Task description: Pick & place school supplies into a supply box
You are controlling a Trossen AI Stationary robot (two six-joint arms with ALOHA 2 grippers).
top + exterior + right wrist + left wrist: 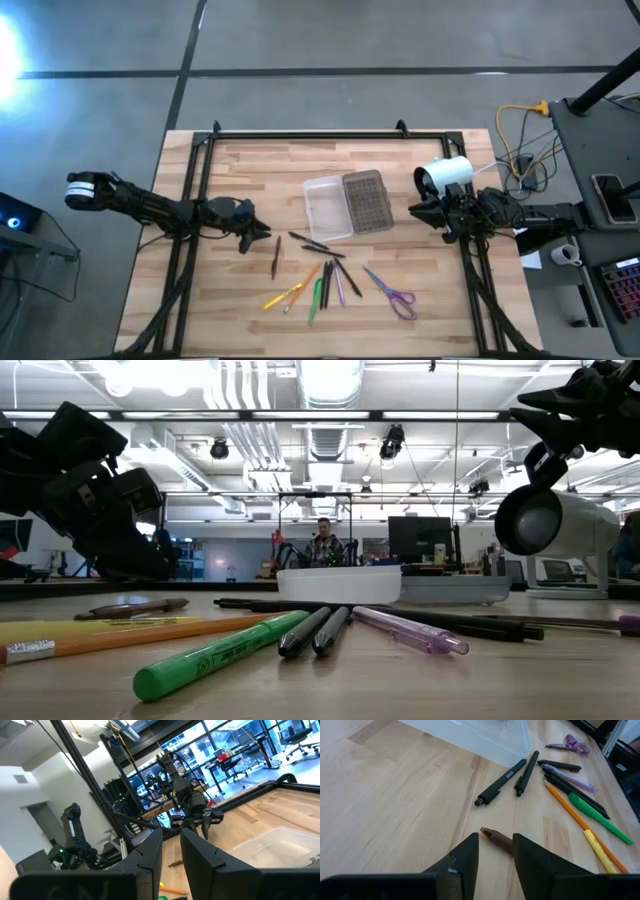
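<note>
Position check from my station: left gripper hovers low with fingers parted above and just short of the dark red pen (released, not clamped), left of the scattered pens and scissors. Supply box lies open mid-table. Right gripper waits beside it, fingers slightly apart, holding nothing.

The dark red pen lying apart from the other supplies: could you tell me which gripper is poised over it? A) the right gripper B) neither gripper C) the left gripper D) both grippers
C: the left gripper hangs open with the dark red pen just beyond its fingers, while the right gripper waits beside the supply box.
</note>
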